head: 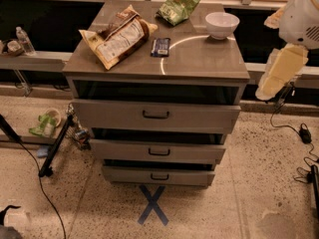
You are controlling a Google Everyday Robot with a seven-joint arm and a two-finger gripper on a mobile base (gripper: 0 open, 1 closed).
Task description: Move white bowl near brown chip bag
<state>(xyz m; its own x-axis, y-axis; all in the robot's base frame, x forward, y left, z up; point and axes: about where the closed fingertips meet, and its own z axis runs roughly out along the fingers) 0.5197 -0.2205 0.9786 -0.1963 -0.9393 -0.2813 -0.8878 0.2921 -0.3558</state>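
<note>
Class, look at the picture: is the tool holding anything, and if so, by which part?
Nothing appears to be held. The tool hangs to the right of the cabinet, touching nothing; the bowl sits free on its top.

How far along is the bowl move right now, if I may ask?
Nothing looks done yet: the white bowl sits at the right rear corner of the cabinet, far from the brown chip bag on the left. In hand: nothing; the hand hangs off the cabinet's right side. Left: reach, grasp, carry, set down beside the bag.
</note>
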